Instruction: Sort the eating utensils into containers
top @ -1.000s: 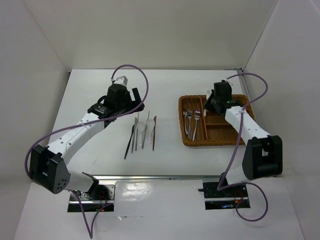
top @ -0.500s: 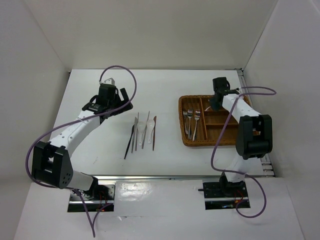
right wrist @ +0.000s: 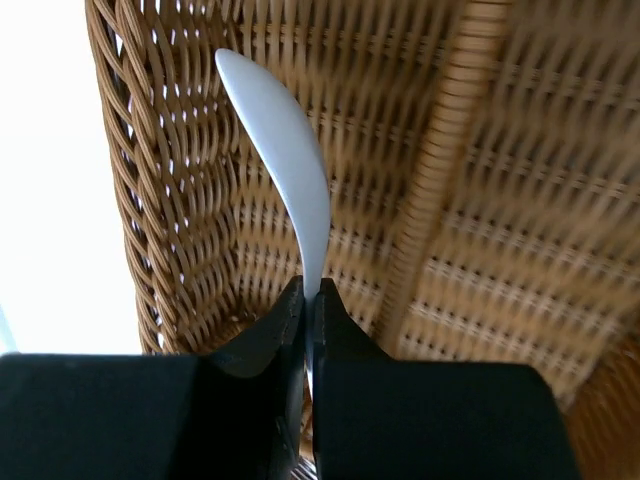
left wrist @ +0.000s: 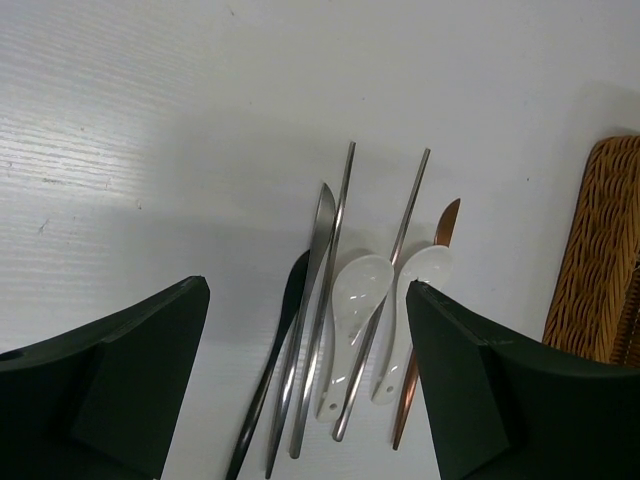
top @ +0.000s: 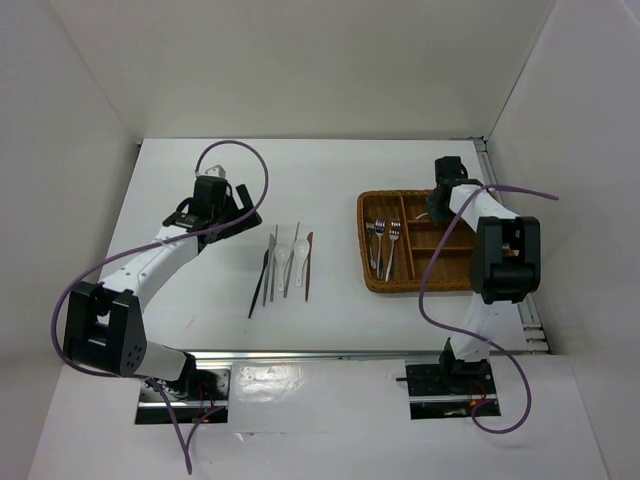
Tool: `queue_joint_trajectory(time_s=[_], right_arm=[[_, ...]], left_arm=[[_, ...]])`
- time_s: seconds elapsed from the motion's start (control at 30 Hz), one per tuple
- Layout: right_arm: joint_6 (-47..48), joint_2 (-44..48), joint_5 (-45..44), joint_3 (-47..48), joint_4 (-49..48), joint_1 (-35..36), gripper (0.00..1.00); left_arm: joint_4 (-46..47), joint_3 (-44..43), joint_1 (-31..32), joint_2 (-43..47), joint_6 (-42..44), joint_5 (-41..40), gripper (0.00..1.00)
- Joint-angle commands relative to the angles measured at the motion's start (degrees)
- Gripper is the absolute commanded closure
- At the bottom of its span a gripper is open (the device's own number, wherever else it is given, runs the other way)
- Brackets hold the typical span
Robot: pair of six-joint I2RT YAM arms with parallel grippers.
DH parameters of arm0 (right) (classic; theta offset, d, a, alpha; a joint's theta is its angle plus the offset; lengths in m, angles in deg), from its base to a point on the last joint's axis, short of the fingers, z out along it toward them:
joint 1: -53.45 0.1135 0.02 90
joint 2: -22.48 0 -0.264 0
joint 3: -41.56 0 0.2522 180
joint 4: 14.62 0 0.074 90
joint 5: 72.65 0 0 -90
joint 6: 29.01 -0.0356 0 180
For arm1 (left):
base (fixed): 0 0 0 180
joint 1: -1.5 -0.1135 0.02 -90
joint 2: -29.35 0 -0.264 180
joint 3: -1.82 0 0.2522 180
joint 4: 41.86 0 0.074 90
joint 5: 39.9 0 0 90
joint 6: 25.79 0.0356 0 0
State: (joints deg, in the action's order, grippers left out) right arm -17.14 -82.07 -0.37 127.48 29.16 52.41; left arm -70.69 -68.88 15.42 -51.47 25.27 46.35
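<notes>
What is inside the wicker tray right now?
Silver forks lie in the left long compartment of the wicker tray. The right gripper holds a white spoon, pinched shut, over the weave at the far end. In the top view, that gripper hides the compartment floor beneath it.

- Divided brown wicker tray [top: 420, 287], right; silver forks [top: 385, 245] in its left compartment.
- Two white spoons [left wrist: 362, 288] among thin sticks [left wrist: 344, 205], side by side, centre.
- Third spoon [right wrist: 285, 150] pinched in right claw [right wrist: 306, 295] above tray.
</notes>
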Motion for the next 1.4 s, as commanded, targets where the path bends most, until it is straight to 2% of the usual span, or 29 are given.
queue_joint_trajectory(time_s=[0.0, 0.13, 0.17, 0.27, 0.3, 0.37, 0.5, 0.7, 0.77, 0.93, 1.2, 1.37], right_arm=[[-2.12, -1.97, -1.36, 3.60, -0.76, 0.16, 0.95], [2.17, -2.67, -1.36, 5.10, -2.24, 0.16, 0.76], [3.06, -2.06, -0.66, 5.10, -2.25, 0.16, 0.67], [8.15, -0.31, 0.49, 5.10, -4.09, 0.16, 0.56], [9.65, 1.35, 1.45, 5.10, -4.79, 0.16, 0.49], [14.22, 3.12, 3.73, 5.10, -4.80, 0.16, 0.45], [22.21, 9.34, 8.47, 2.82, -6.64, 0.16, 0.43], [39.79, 18.41, 19.29, -6.67, -18.59, 0.16, 0.42], [41.56, 21.49, 20.43, -9.75, -19.64, 0.16, 0.42], [43.41, 25.09, 23.86, -14.93, -22.36, 0.16, 0.42], [48.06, 25.19, 32.11, -15.04, -23.69, 0.16, 0.42], [48.60, 25.89, 33.27, -16.26, -24.48, 0.16, 0.42]], left_arm=[[3.02, 1.05, -0.29, 1.63, 1.84, 1.63, 0.05], [4.43, 1.66, -0.29, 1.63, 4.21, 3.92, 0.05], [4.44, 1.66, -0.29, 1.63, 4.74, 4.71, 0.05], [6.54, 1.67, -0.29, -0.48, 6.51, 8.22, 0.07], [6.54, 1.67, -0.29, -1.09, 7.46, 9.80, 0.07], [7.25, 1.14, -0.29, -3.11, 9.14, 11.21, 0.08], [10.14, -0.27, -0.29, -5.05, 12.21, 15.69, 0.09], [12.60, 0.26, -0.29, -8.91, 13.45, 18.77, 0.15], [14.97, 1.04, -0.29, -9.45, 12.75, 21.23, 0.17], [16.74, 1.75, -0.29, -11.64, 9.76, 21.24, 0.26], [17.88, 5.17, 0.24, -12.26, 8.62, 20.71, 0.37], [18.50, 5.88, 1.29, -12.87, 8.09, 21.24, 0.43]])
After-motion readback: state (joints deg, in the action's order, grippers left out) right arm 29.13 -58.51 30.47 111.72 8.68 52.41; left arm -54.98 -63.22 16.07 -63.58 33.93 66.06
